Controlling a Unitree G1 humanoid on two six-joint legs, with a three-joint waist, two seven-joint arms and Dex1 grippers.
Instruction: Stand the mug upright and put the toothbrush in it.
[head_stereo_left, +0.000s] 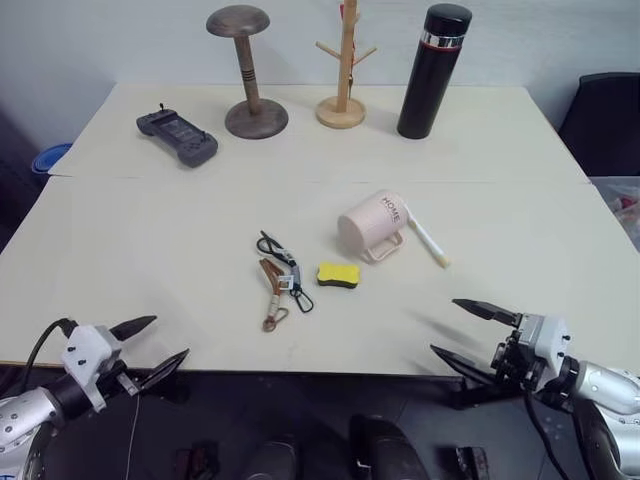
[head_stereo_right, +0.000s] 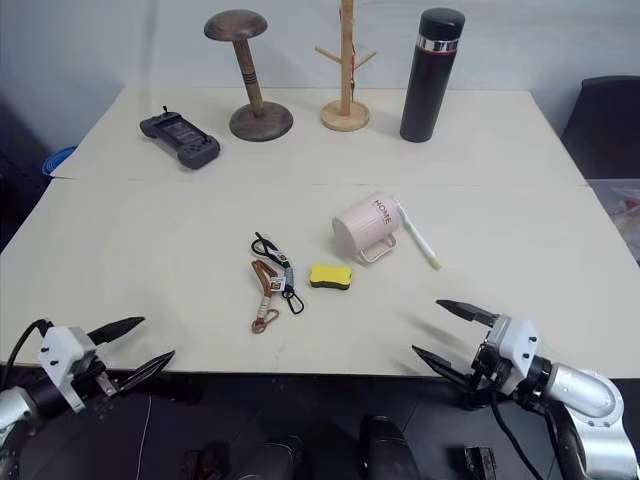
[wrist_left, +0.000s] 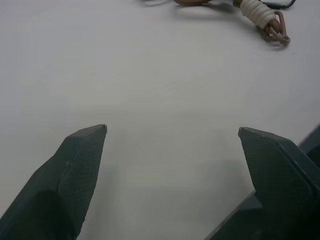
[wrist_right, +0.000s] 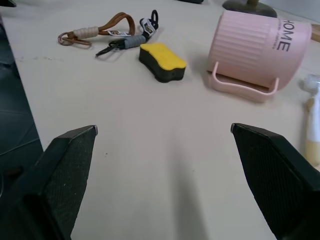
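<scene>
Now | ribbed pink mug (head_stereo_left: 372, 223) on side | slim toothbrush (head_stereo_left: 428, 241) flat | both tools released

The mug (head_stereo_left: 372, 224) lies on its side on the worktop (head_stereo_left: 150, 250), the toothbrush (head_stereo_left: 428, 242) just beside it. A yellow sponge (head_stereo_left: 338, 275) and a lanyard (head_stereo_left: 278, 279) lie nearby. Both the left gripper (head_stereo_left: 160, 347) and right gripper (head_stereo_left: 458, 329) hover wide apart at the near edge

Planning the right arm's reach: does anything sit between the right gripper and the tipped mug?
Nothing visible does. Bare table lies between the right gripper and the mug. The yellow sponge sits off to the left of that path; the toothbrush lies beside the mug.
</scene>
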